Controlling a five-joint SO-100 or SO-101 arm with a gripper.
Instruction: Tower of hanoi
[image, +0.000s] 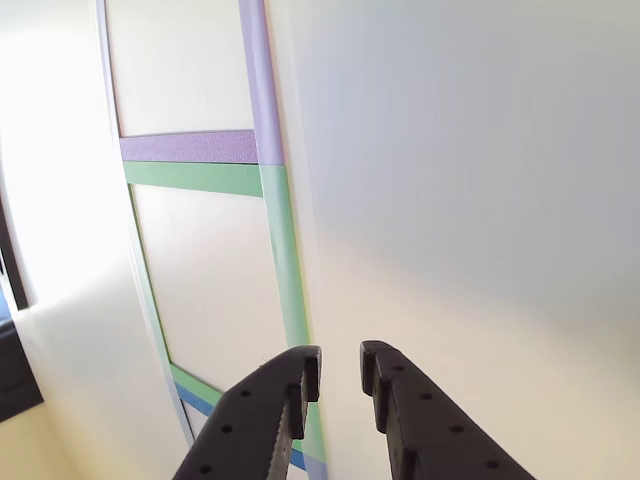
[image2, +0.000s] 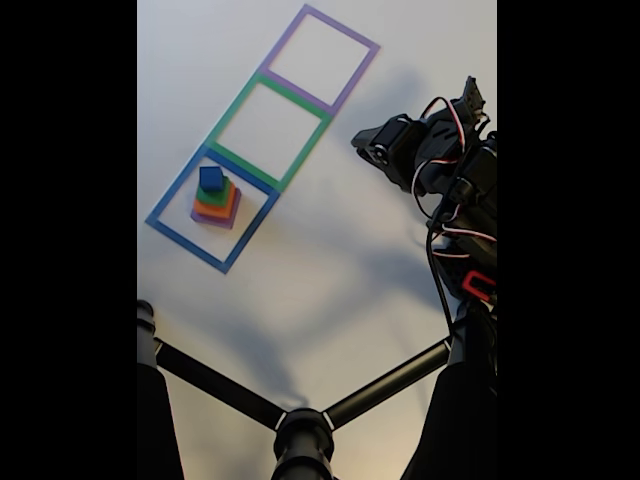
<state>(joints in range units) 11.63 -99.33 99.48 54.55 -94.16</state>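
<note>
Your claw (image: 340, 375) is hovering slightly spread & empty; the stacked blocks (image2: 216, 199) look light, stiff — grip the top block's (image2: 211, 178) sides.

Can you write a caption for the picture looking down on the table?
Stacked colored blocks sit in the blue square; the robot arm waits beside the empty green and purple squares.

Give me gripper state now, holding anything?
Gripper: open, jaws slightly apart, holding nothing. It hangs over bare table beside the tape squares; the block stack sits untouched in the blue square.
</note>
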